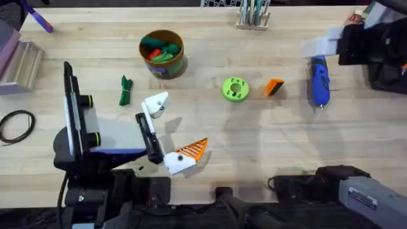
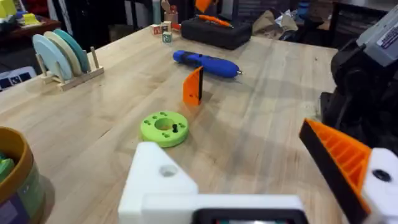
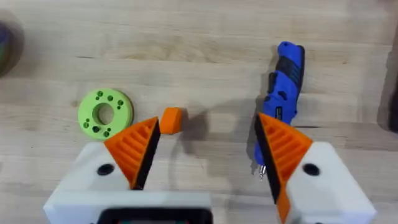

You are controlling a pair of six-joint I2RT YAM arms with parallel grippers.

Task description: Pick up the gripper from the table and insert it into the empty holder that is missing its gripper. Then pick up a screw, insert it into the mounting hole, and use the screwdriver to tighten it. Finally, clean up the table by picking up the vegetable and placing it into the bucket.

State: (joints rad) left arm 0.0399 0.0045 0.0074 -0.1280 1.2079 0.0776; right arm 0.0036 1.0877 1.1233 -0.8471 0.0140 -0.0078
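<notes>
The loose orange piece (image 1: 274, 87) (image 2: 193, 86) (image 3: 171, 120) lies right of centre on the table, beside the lime-green disc (image 1: 235, 88) (image 2: 165, 127) (image 3: 105, 112). The blue screwdriver (image 1: 318, 79) (image 2: 207, 63) (image 3: 283, 87) lies just right of it. My left gripper (image 1: 183, 122) (image 2: 227, 140) is open; one side is the bare white holder (image 1: 156, 104) (image 2: 158, 180), the other carries an orange finger. My right gripper (image 1: 324, 48) (image 3: 205, 124) hovers open above the screwdriver. The green vegetable (image 1: 125, 90) lies near the bucket (image 1: 162, 53) (image 2: 15, 174).
The bucket holds red and green toy pieces. A small dark piece (image 2: 175, 129) stands on the disc. A plate rack (image 1: 253, 16) (image 2: 61, 55) and a black case (image 2: 214, 31) sit at the far edge. A black cable (image 1: 16, 124) and grey block (image 1: 22, 63) lie at left.
</notes>
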